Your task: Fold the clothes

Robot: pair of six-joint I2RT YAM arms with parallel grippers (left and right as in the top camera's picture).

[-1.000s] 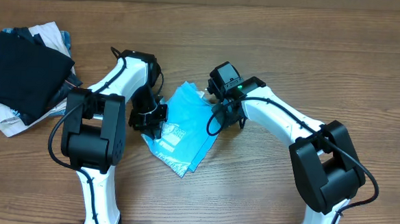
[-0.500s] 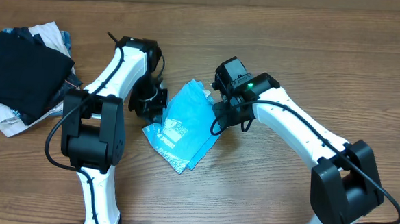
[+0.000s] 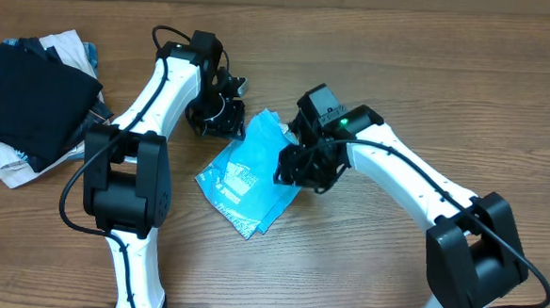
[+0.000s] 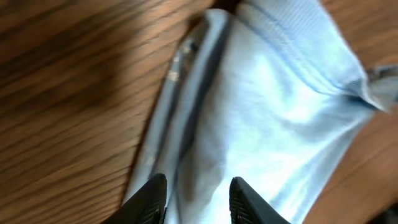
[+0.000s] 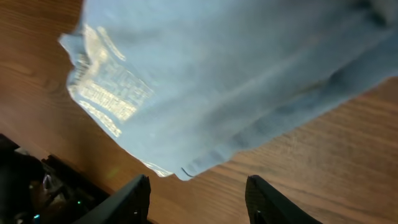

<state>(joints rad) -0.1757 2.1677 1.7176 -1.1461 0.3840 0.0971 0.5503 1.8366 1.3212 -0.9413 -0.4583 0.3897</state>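
The clothes, a sky-blue T-shirt (image 3: 247,179) with white lettering, lie folded into a small slanted packet at the table's middle. My left gripper (image 3: 222,118) hovers at the packet's far left corner. In the left wrist view its fingers (image 4: 198,202) stand apart over the blue fabric (image 4: 267,106) with nothing pinched between them. My right gripper (image 3: 295,166) is at the packet's right edge. In the right wrist view it (image 5: 199,202) is open over bare wood, and the shirt's folded corner (image 5: 217,74) lies just ahead of the fingertips.
A heap of folded garments (image 3: 32,104), black on top of white and beige, sits at the far left of the wooden table (image 3: 429,87). Both arm bases stand at the near edge.
My left gripper has let go, opened and moved toward the far side, from the shirt's left edge to its top corner. The right gripper has shifted nearer, over the shirt's right edge.
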